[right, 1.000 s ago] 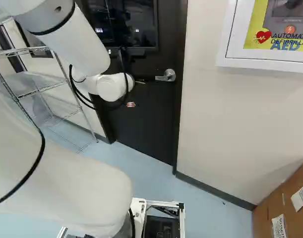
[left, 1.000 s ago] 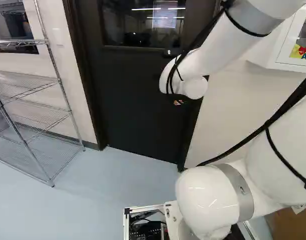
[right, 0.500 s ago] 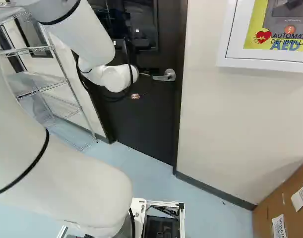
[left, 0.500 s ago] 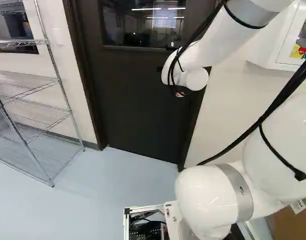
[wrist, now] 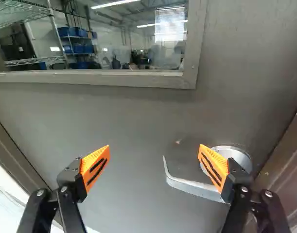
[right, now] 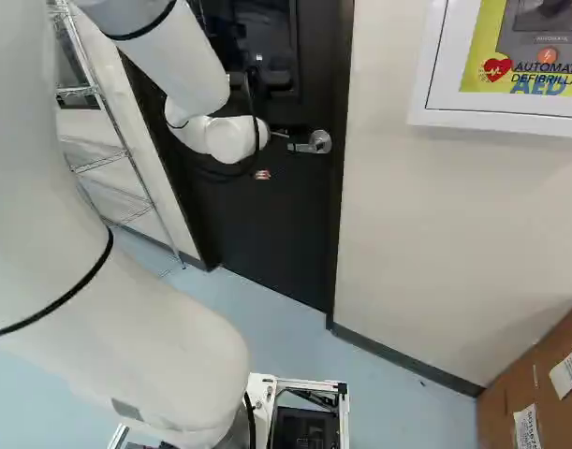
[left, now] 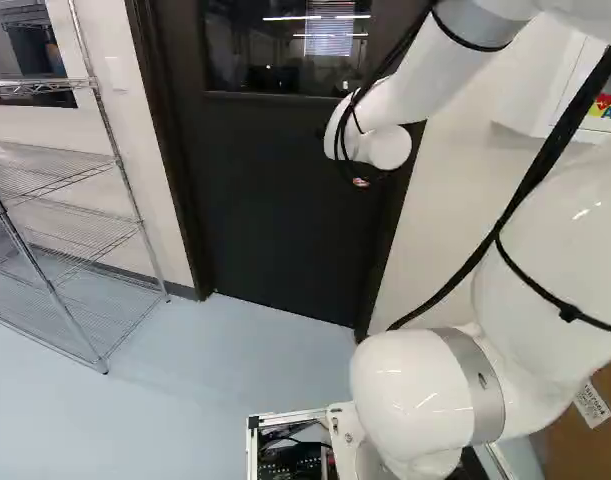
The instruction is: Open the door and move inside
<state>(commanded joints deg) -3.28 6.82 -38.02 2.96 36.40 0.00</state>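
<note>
- Spread wide at the black, orange-padded hand [wrist: 154,145], gripping nothing.
- Facing the curved silver metal lever [wrist: 194,188], with its free end between the fingers and its root behind one; impossible to tell whether touching.
- Likely to clip or miss the lever if closed off-centre, or slip on smooth metal if gripped shallowly.
- Beyond, up against a dark windowed door [left: 275,230], shut in its dark frame [left: 168,150]; liable to strain the white arm [right: 178,65] if forced while latched.

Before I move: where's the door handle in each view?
Left base view: not visible, arm over that side of the door.
Right base view: handle, upper middle, beside the arm's end.
Wrist view: ahead of the fingers, lever between them, round base partly behind one.
Shared landmark: door's window.
</note>
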